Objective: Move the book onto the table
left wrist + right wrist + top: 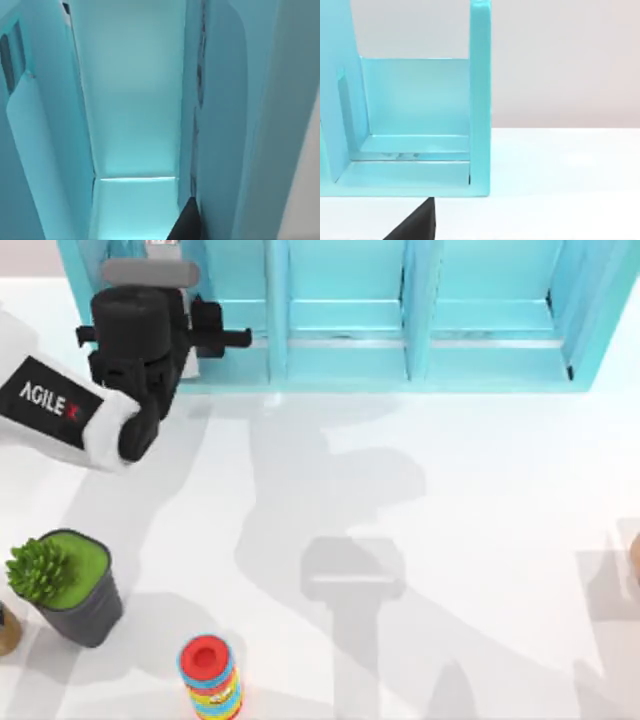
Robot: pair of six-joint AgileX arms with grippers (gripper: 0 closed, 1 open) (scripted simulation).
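Nearest the left wrist camera is a dark edge of my left gripper (187, 222), pushed deep into an end compartment of the teal shelf unit (480, 360). Whether this gripper is apart, together or clamped cannot be determined.

1. Book location. Touching or just beside the gripper edge stands a tall teal slab with a rounded upper corner and a pale strip along its far side. I judge this to be the book (225, 140), upright against the compartment wall. This identification is not certain. It is not yet on the table (450, 540).

2. Reason for the pose. An upright book in a narrow bay can only be reached from the open front, so the left arm enters level and in line with the bay, the back panel straight ahead of the gripper.

3. Next requirement. A firm hold on the covers, then a straight pull backward out of the bay, clear of both side walls, before lowering behind the gripper onto open table.

4. Right gripper (415, 225). Parked, facing the shelf unit's other end. Its state cannot be determined.
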